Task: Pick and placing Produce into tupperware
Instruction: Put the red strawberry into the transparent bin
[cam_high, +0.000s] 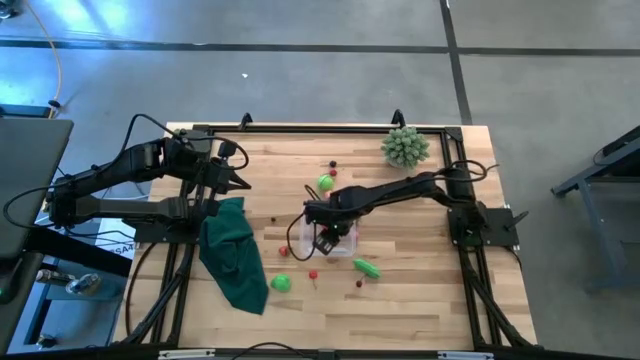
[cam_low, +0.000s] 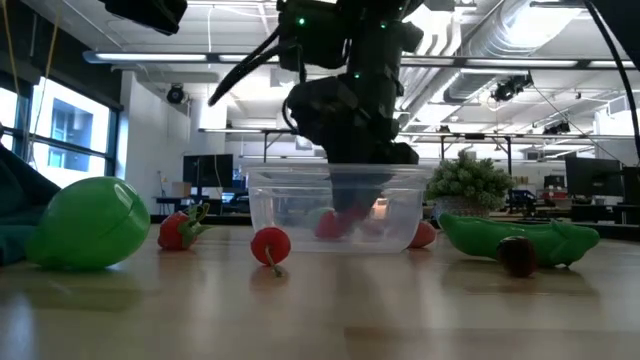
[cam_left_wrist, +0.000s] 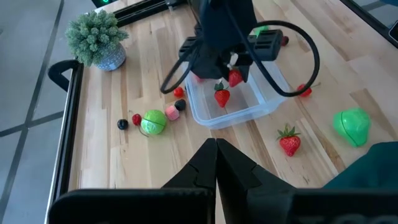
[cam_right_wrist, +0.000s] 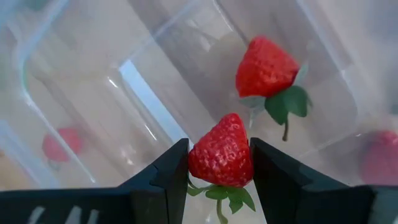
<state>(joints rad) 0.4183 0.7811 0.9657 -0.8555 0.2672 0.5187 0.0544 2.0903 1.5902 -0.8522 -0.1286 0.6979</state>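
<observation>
Right gripper pinching strawberry between fingers, over tupperware.

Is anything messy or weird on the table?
Nothing looks broken or spilled. The dark green cloth lies crumpled at the table's left side, and toy produce is scattered around the tupperware, waiting. The right gripper holds a strawberry over it.

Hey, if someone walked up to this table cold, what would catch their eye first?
Likely the right pincer over the tupperware, shut on a strawberry, with a second strawberry already lying inside. Next, the big green fruit at the near edge beside the dark green cloth, and the spiky plant in the far right corner. The left pincer waits shut, off to the left.
</observation>
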